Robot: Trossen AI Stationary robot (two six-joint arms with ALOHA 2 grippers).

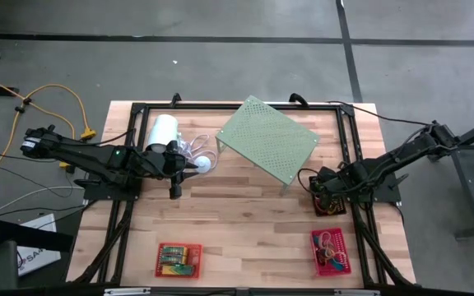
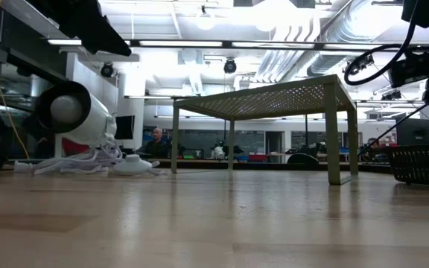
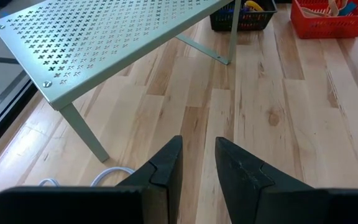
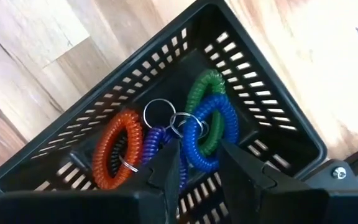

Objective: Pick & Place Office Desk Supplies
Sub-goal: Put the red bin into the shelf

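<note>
A black mesh basket [image 4: 272,124] at the table's right holds coiled key-ring loops: orange [image 4: 118,149], purple [image 4: 159,138], blue [image 4: 211,134] and green [image 4: 207,93]. My right gripper [image 4: 197,163] points down into this basket [image 1: 332,209], open, with its fingertips over the purple and blue coils and nothing between them. A red basket [image 1: 330,252] with tan loops and a second basket [image 1: 178,259] with green boxes sit near the front edge. My left gripper [image 3: 197,152] hangs open over bare wood at the table's left, beside the white cylinder [image 1: 163,133].
The pale green perforated shelf [image 1: 267,140] stands on its legs at the table's far middle, between the two arms. The white cylinder's cord [image 2: 88,160] lies loose on the wood by the left arm. Bare wood lies across the middle and front.
</note>
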